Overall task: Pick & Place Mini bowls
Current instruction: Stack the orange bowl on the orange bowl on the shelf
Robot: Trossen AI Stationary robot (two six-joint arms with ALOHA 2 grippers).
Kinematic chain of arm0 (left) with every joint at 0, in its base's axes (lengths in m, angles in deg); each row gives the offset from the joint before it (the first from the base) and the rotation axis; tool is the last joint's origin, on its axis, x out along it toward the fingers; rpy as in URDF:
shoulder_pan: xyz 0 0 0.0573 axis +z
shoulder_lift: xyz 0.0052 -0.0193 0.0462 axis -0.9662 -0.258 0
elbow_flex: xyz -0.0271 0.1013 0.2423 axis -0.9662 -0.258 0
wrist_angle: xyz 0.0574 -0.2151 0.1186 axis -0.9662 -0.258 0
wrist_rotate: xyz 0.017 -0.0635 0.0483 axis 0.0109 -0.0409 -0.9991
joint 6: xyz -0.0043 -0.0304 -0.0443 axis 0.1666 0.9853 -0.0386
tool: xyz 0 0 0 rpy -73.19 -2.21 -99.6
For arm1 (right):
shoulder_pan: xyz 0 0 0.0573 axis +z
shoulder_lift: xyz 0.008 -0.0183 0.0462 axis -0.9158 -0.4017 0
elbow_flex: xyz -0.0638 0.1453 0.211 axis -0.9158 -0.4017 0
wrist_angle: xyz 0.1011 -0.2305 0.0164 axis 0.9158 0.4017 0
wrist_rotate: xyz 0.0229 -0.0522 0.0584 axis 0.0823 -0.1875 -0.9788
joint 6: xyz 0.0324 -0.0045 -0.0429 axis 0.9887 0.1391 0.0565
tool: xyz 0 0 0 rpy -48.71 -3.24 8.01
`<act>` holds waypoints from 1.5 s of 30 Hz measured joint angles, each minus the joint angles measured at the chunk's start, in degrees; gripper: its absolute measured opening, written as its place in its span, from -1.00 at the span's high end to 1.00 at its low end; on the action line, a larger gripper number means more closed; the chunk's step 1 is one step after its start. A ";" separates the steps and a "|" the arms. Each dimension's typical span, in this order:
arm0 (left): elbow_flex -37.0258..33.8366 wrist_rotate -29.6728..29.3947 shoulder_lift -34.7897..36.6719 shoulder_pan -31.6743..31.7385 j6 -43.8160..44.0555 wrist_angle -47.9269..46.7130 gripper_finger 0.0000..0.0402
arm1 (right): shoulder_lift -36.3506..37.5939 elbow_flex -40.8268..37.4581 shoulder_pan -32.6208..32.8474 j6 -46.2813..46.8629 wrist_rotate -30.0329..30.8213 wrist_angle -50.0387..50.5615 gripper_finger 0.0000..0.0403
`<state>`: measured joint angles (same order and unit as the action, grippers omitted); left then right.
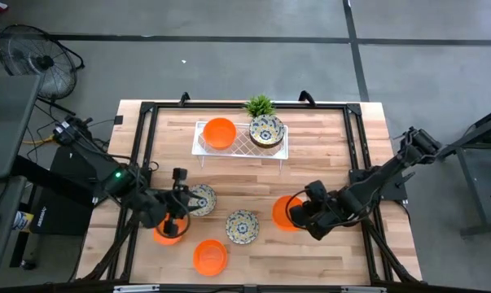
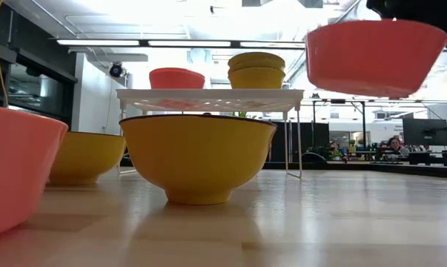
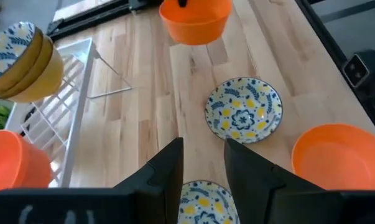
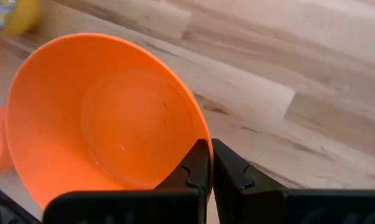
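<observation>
My right gripper [image 1: 300, 213] is shut on a plain orange mini bowl [image 1: 284, 213], held above the table's right middle; the low view shows that bowl [image 2: 375, 55] in the air. My left gripper [image 1: 184, 213] is open above a floral mini bowl [image 3: 203, 202] at the left, holding nothing. A second floral bowl [image 1: 242, 226] and two orange bowls [image 1: 209, 256] [image 1: 168, 233] rest on their bases near the front. On the white tray [image 1: 238, 150] at the back stand an orange bowl [image 1: 219, 133] and a floral stack [image 1: 266, 130]. My right gripper pinches the orange bowl's rim [image 4: 206, 146] on the side toward the table's right, one finger [image 4: 196, 169] inside the bowl and one [image 4: 231, 177] outside. The fingers slant down from the table's right. The bowl is lifted clear, mouth up.
A small green plant [image 1: 260, 105] stands behind the tray. The tray sits on thin wire legs [image 2: 296, 133]. A dark frame rail [image 1: 355, 138] runs around the tabletop. Bare wood [image 1: 326, 167] lies between the tray and the right arm.
</observation>
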<state>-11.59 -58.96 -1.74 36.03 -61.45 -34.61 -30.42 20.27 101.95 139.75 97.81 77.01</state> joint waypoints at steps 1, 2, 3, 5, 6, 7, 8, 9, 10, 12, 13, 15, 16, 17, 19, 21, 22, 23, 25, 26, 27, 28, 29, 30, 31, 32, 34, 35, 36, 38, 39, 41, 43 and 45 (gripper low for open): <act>0.00 0.96 -0.48 0.70 0.02 0.63 0.44 | 0.26 0.00 0.23 -0.61 0.70 -0.16 1.00; 0.00 1.51 -0.95 1.33 -0.04 1.13 0.44 | 0.43 0.00 0.48 -1.10 1.54 -0.43 1.00; 0.00 2.21 -1.53 1.94 -0.04 1.70 0.44 | 0.58 0.00 0.79 -1.84 2.46 -0.77 1.00; 0.00 3.90 -2.56 2.84 -0.31 3.04 0.44 | 0.70 0.00 1.42 -3.12 3.70 -1.50 1.00; 0.00 4.52 -2.96 3.10 -0.37 3.31 0.44 | 0.70 0.00 1.71 -3.64 4.06 -1.91 1.00; 0.00 5.13 -3.35 3.27 -0.35 3.95 0.44 | 0.70 0.00 2.17 -3.89 4.37 -2.30 1.00; 0.00 5.53 -3.71 3.62 -0.30 4.76 0.44 | 0.70 0.02 2.58 -4.21 4.55 -2.59 1.00; 0.00 5.62 -4.11 3.86 -0.15 5.45 0.44 | 0.70 0.02 3.03 -4.86 5.07 -2.78 1.00; 0.00 5.65 -4.63 3.89 0.09 6.16 0.44 | 0.70 0.02 3.53 -5.30 5.68 -2.98 1.00; -0.02 5.32 -4.92 3.91 0.78 7.57 0.44 | 0.72 0.02 4.54 -6.11 6.87 -3.14 1.00; -0.02 4.90 -4.84 3.93 1.14 8.31 0.44 | 0.72 0.02 4.95 -6.69 7.45 -3.14 1.00; -0.02 3.86 -4.73 3.89 2.00 10.09 0.44 | 0.72 0.04 5.67 -8.01 8.41 -3.14 1.00; 0.00 3.26 -4.75 3.89 2.39 10.80 0.44 | 0.72 0.10 5.96 -8.87 9.18 -3.13 1.00; -0.02 2.51 -4.79 3.89 2.60 11.61 0.44 | 0.72 0.27 6.21 -9.96 10.20 -3.07 1.00; 0.00 1.33 -4.79 3.77 2.56 13.71 0.44 | 0.72 1.06 6.76 -12.64 12.60 -3.10 1.00; 0.02 0.81 -4.78 3.78 2.56 15.00 0.44 | 0.72 2.31 6.91 -15.97 15.04 -2.86 1.00; 0.02 0.54 -4.79 3.78 2.55 15.51 0.44 | 0.72 3.08 6.91 -17.76 16.18 -2.70 1.00; 0.02 0.54 -4.79 3.78 2.57 16.18 0.44 | 0.72 3.83 6.91 -19.79 17.34 -2.70 1.00; 0.02 0.41 -4.79 3.78 2.56 17.26 0.44 | 0.72 5.46 6.91 -23.30 20.29 -2.73 1.00; 0.02 0.41 -4.80 3.78 2.56 17.65 0.44 | 0.71 6.23 6.91 -24.94 21.80 -2.71 1.00; 0.02 0.39 -4.98 3.78 2.50 18.40 0.44 | 0.72 7.07 6.91 -26.78 23.27 -2.66 1.00; 0.02 0.31 -5.17 3.82 1.99 19.30 0.44 | 0.72 7.96 6.86 -28.62 24.72 -2.62 1.00; 0.02 -0.04 -5.41 3.82 0.93 20.08 0.44 | 0.72 8.80 6.69 -30.46 26.35 -2.64 1.00; 0.02 -0.46 -5.51 3.82 -0.56 20.87 0.44 | 0.72 9.60 6.40 -32.17 27.95 -2.66 1.00; 0.02 -0.89 -5.54 3.82 -2.21 21.76 0.44 | 0.72 10.43 6.06 -33.79 29.38 -2.70 1.00; 0.00 -1.47 -5.54 3.82 -3.63 22.86 0.44 | 0.72 11.21 5.60 -35.43 30.65 -2.77 1.00; 0.02 -2.99 -5.51 3.82 -5.05 25.32 0.44 | 0.72 12.47 4.28 -38.50 32.47 -2.73 1.00; 0.02 -4.26 -5.51 3.82 -5.07 26.30 0.44 | 0.72 12.95 3.56 -39.77 33.32 -2.73 1.00; 0.02 -6.00 -5.51 3.82 -5.00 27.24 0.44 | 0.72 13.36 2.85 -41.02 34.23 -2.83 1.00; 0.02 -10.22 -5.69 3.82 -3.86 29.59 0.44 | 0.72 13.82 1.37 -44.09 36.10 -3.41 1.00; 0.04 -12.11 -6.04 3.82 -3.07 30.96 0.44 | 0.72 13.92 0.67 -45.87 37.22 -3.98 1.00; 0.02 -15.82 -6.70 3.92 -2.06 32.68 0.44 | 0.72 13.92 -0.63 -49.27 39.61 -5.49 1.00; 0.02 -18.37 -7.53 4.23 -1.98 34.80 0.44 | 0.70 13.92 -1.67 -53.35 42.47 -7.51 1.00; 0.02 -19.10 -8.44 5.35 -1.97 36.28 0.44 | 0.70 13.92 -2.37 -58.29 45.62 -10.20 1.00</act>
<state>-11.57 -78.06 -10.18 41.37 -63.41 1.67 -29.72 34.19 99.58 81.47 143.42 66.81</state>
